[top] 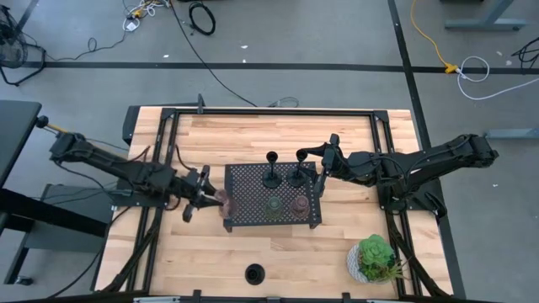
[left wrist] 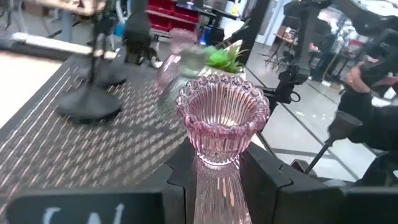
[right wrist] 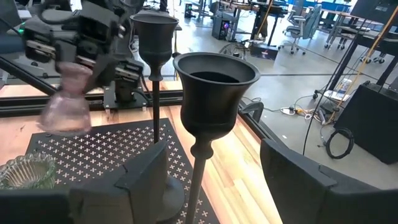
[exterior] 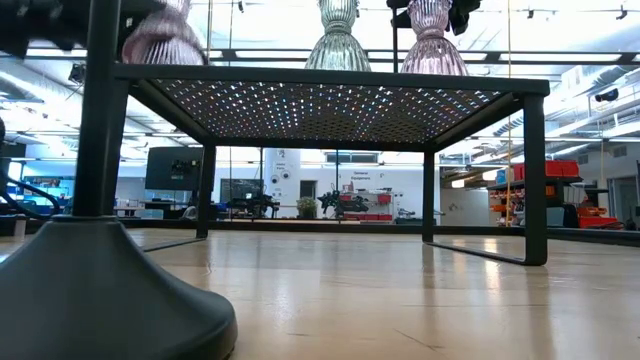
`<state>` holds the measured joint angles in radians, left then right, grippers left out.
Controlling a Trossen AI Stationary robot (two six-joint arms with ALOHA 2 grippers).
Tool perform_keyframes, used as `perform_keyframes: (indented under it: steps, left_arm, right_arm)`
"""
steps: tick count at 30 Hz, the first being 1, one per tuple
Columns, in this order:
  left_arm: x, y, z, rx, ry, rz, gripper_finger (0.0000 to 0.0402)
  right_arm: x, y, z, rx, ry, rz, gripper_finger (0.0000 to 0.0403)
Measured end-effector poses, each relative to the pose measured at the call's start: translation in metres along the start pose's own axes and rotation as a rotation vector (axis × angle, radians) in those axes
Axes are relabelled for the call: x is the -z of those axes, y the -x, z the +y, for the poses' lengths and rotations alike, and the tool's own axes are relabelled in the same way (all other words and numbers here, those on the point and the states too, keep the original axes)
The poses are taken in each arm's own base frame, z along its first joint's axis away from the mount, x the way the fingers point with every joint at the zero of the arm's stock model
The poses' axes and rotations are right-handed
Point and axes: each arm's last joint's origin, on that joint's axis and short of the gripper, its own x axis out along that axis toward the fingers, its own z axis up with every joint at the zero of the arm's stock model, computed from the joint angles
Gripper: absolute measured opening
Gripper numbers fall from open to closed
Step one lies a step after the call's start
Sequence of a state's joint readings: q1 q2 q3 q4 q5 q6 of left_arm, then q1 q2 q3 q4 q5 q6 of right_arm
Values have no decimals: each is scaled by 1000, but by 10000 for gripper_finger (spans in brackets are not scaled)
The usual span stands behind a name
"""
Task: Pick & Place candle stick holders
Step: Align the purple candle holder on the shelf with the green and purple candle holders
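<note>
My left gripper [top: 207, 198] is shut on the pink glass holder [left wrist: 222, 121] at the left edge of the black perforated tray [top: 244, 181]. My right gripper [top: 319, 168] is open. Its fingers stand on either side of the thin stem [right wrist: 198, 177] of a black holder [top: 299, 176], which stands on the tray by its disc base. A second black holder [top: 272, 172], the olive-green glass holder [top: 272, 204] and the brownish glass holder [top: 298, 204] also stand on the tray. The third black holder [top: 253, 273] stands on the table near the front edge. My left gripper pinches the pink holder's narrow waist [left wrist: 214, 177], just below its cup, between the two fingers. The fingers come about level from the table's left. The holder is tilted, cup up, with its flared foot [exterior: 165, 45] about level with the tray top. I cannot tell whether the foot touches the tray.
A leafy plant in a white pot [top: 373, 259] stands at the front right of the table. The third black holder's base [exterior: 100, 290] fills the near left of the low view. Bare wood lies in front of the tray.
</note>
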<state>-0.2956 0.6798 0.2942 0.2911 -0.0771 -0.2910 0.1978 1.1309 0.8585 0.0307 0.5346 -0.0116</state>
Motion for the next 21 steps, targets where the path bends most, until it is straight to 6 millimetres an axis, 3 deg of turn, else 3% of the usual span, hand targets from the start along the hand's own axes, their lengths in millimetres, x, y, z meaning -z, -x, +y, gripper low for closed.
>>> perform_keyframes:
  steps: [4, 14, 21]
  left_arm:
    - [-13, -16, -16, -10, -89, 51, 95]
    - [-22, -63, -45, -95, -276, 223, 95]
    - [-26, -84, -50, -166, -347, 238, 95]
  right_arm:
    - [0, 0, 0, 0, 0, 0, 255]
    - [0, 0, 0, 0, 0, 0, 255]
    - [0, 0, 0, 0, -2, 0, 255]
